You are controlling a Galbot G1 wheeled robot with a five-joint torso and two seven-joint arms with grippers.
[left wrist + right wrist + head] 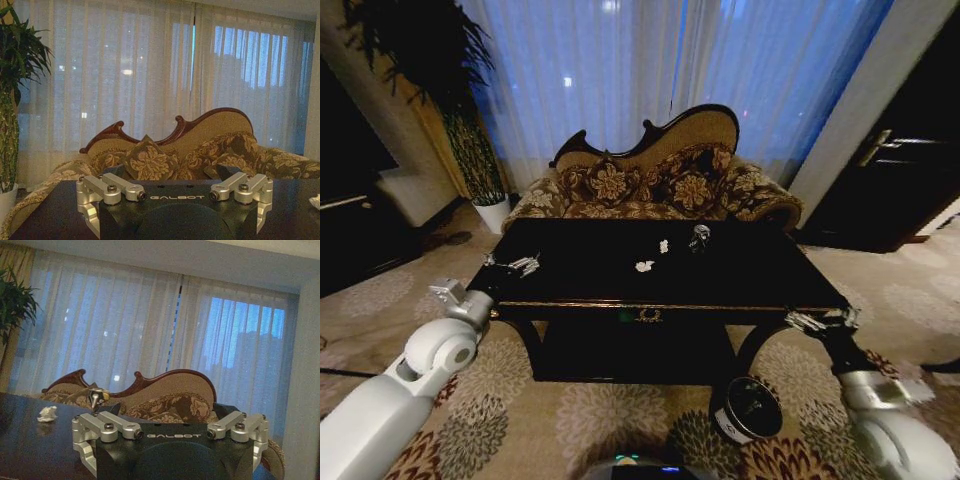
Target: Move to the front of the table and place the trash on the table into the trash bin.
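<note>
Parked before the table (570,285); trash (699,237) upper centre, bin (748,408) lower right. Left gripper (517,265) and right gripper (820,320) wide, empty. Reach centred, descend gently.

A: What stands at the back of the room?
B: A sofa (655,175) with brown floral cushions and a curved dark wood frame, set before sheer white curtains (650,70) glowing blue.
A: And beside it?
B: 1 tall leafy plant (440,80) in a white pot on the left, a dark door (895,190) on the right, and a floral carpet (520,410) underfoot.
</note>
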